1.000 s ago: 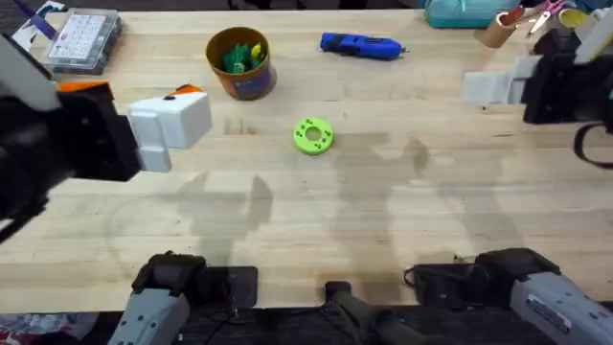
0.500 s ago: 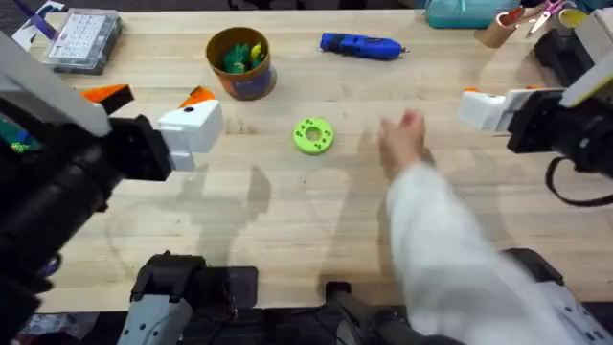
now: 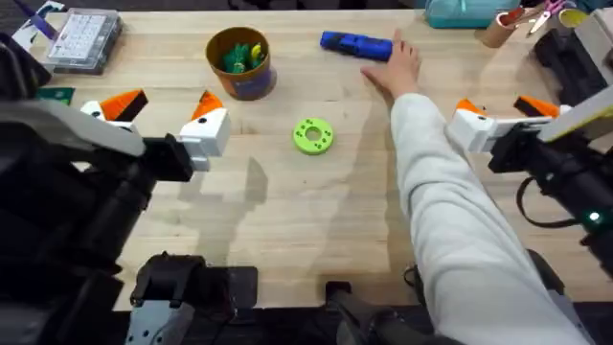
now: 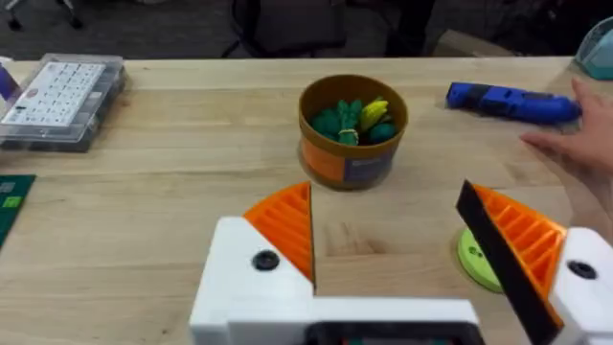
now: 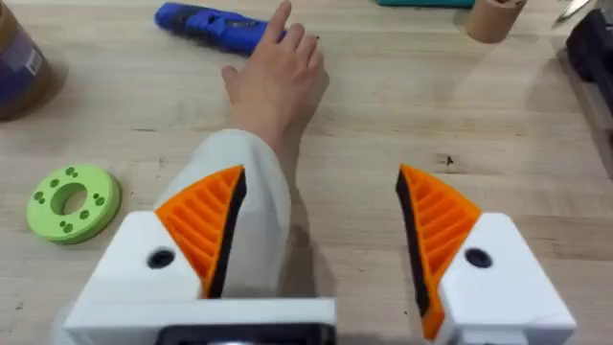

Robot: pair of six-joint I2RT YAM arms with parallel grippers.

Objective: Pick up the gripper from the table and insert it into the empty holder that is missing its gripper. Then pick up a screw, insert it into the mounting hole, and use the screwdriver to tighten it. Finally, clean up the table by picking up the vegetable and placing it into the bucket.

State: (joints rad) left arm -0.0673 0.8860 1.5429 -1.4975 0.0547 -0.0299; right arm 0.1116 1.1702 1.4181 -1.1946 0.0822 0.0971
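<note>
The blue screwdriver [image 3: 352,44] lies at the far middle of the table [image 3: 287,220]. A person's hand [image 3: 402,65] in a white sleeve rests against its right end; the same hand [image 5: 278,72] touches the screwdriver [image 5: 213,26] in the right wrist view. The bucket [image 3: 239,63] stands left of it and holds green toy vegetables [image 4: 337,123]. My left gripper [image 3: 165,103] hovers open at the left, in front of the bucket [image 4: 352,134]. At the right, my right gripper [image 3: 500,107] is open beside the sleeve. The loose gripper, its holder and a screw are out of view.
A bright green disc with holes [image 3: 313,135] lies mid-table. At the far left corner sits a clear parts box [image 3: 84,38]. A teal object [image 3: 460,11] and a cardboard cup [image 3: 498,29] stand at the far right. The person's arm [image 3: 450,240] crosses the right half.
A person's arm came in from the near edge and reached the screwdriver. Both grippers shifted and tilted, so their orange pads now show spread apart.
</note>
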